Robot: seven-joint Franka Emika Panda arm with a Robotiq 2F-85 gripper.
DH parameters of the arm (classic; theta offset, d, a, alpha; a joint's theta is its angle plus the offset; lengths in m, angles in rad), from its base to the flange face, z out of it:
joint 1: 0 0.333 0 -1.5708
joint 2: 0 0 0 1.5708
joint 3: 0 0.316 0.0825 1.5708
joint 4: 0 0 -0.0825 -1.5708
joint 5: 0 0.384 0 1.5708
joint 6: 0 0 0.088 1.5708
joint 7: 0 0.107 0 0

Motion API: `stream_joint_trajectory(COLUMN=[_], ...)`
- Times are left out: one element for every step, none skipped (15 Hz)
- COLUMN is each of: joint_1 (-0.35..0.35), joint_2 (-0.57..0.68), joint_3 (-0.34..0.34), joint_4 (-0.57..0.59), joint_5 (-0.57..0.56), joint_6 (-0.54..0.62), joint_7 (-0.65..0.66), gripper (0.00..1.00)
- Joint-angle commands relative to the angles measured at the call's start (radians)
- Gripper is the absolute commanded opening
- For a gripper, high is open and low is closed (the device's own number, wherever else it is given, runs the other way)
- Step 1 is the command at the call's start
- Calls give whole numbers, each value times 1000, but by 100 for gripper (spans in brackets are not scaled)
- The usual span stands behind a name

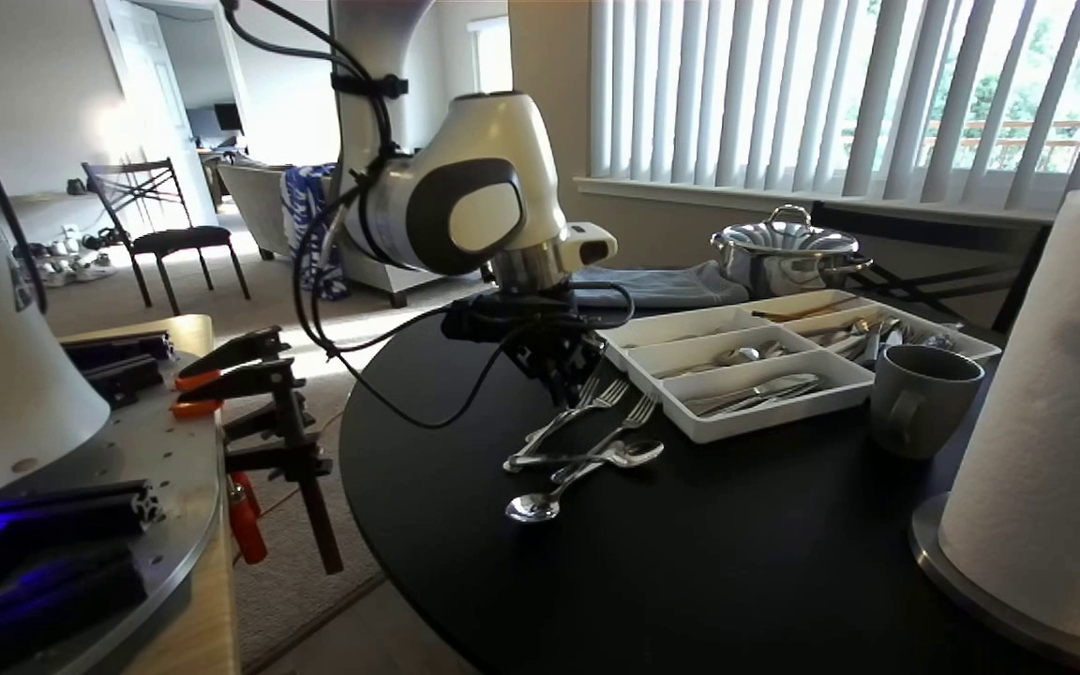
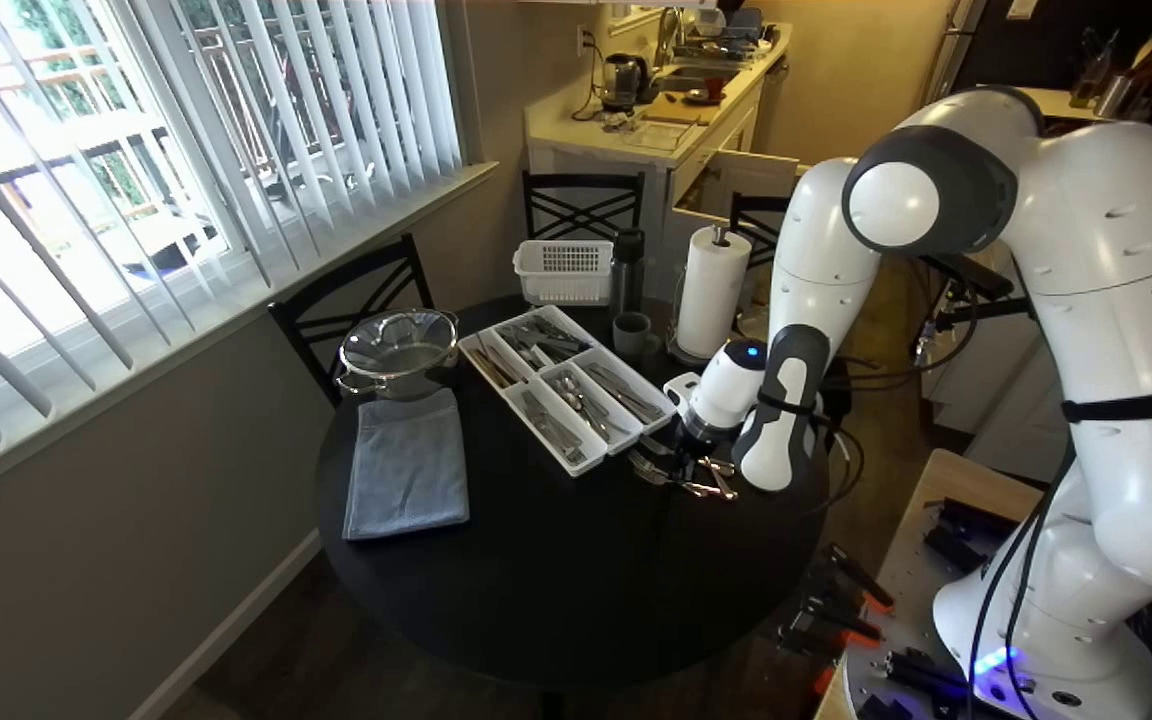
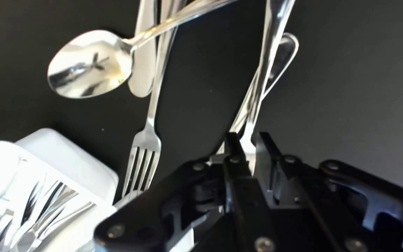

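Note:
My gripper (image 3: 249,134) points down low over the black table, its jaws partly apart with a narrow gap. In the wrist view a fork (image 3: 265,66) runs into that gap, its neck showing between the fingertips; whether they touch it I cannot tell. A second utensil (image 3: 287,52) crosses beneath this fork, its far end hidden behind the gripper. To the left lie another fork (image 3: 146,140), a spoon (image 3: 91,64) and a flat handle (image 3: 142,70). In an exterior view the loose pile includes a spoon (image 1: 532,507) nearer the table edge, with the gripper (image 1: 563,394) above the forks.
A white cutlery tray (image 1: 784,415) with filled compartments stands beside the gripper. Around it are a grey mug (image 1: 920,403), a paper towel roll (image 1: 1046,422), a metal pot (image 2: 396,370), a folded cloth (image 2: 406,470), a dark bottle (image 2: 626,270) and a white basket (image 2: 564,270).

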Motion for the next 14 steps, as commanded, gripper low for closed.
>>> stream_joint_trajectory(joint_1=[86, 104, 114, 114, 113, 94, 83, 101, 101, 107, 101, 101, 94, 84], joint_2=[-150, -171, -190, -204, -215, -216, -214, -207, -197, -183, -174, -158, -145, -128], joint_3=[-61, -73, -78, -74, -71, -54, -42, -54, -53, -58, -52, -52, -45, -31], joint_4=[-123, -134, -140, -143, -143, -134, -123, -108, -91, -67, -49, -21, 3, 28], joint_5=[42, 44, 45, 42, 40, 33, 25, 41, 38, 37, 29, 23, 18, 14], joint_6=[1, -2, -8, -18, -29, -50, -69, -98, -122, -156, -185, -220, -252, -281], joint_7=[-28, -35, -38, -39, -37, -31, -31, -26, -28, -29, -30, -32, -32, -31], gripper=[5, 5, 5, 5, 5, 5, 5, 16, 43, 42, 44, 49, 56, 62])
